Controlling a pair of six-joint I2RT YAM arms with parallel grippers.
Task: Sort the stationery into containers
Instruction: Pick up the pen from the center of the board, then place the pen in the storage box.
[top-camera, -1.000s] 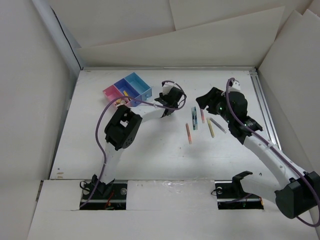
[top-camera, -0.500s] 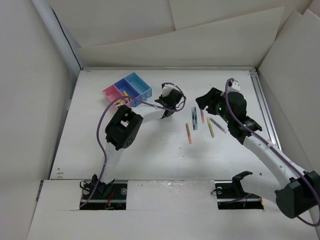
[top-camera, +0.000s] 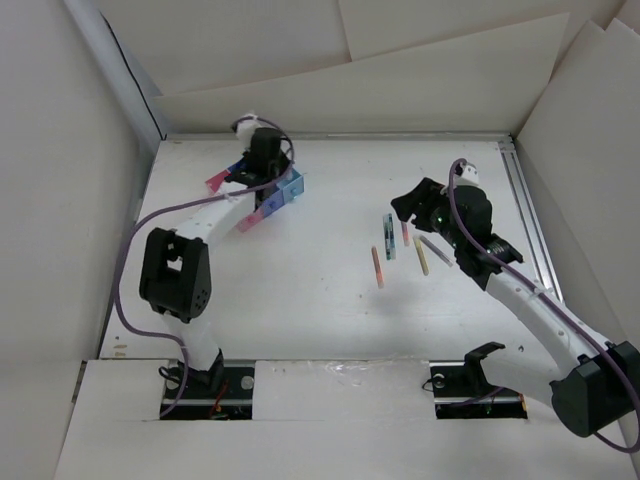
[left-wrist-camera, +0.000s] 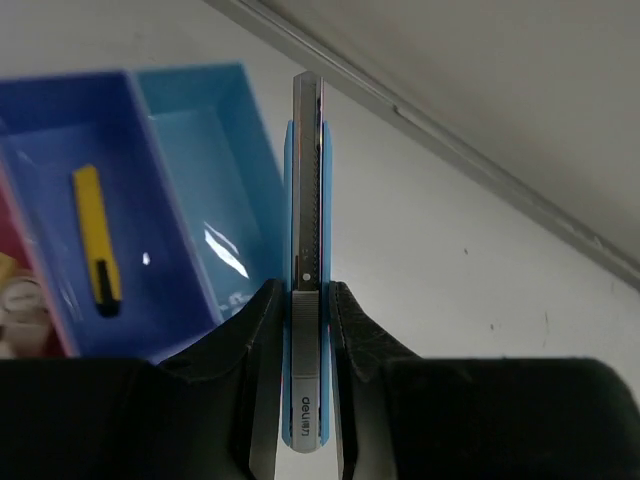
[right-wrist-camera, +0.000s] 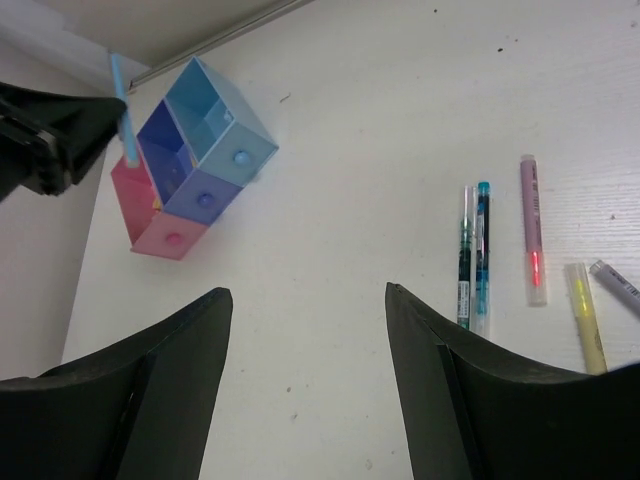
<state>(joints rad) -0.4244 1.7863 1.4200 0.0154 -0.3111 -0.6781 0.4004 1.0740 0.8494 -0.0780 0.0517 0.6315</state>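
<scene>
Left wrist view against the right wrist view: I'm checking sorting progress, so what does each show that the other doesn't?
Only the left wrist view shows the yellow cutter lying in the dark blue bin. Only the right wrist view shows, unsorted on the table, two teal pens, a pink pen and a yellow pen, beyond the open right gripper. Both show the joined bins and the left gripper shut on the blue cutter.

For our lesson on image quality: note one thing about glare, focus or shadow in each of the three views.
Left wrist: white glare on the floor of the light blue bin; left gripper near-black, the blue cutter it grips sharp. Right wrist: right gripper a dark silhouette, pens crisp. Top external: even light, faint shadows on the table.
</scene>
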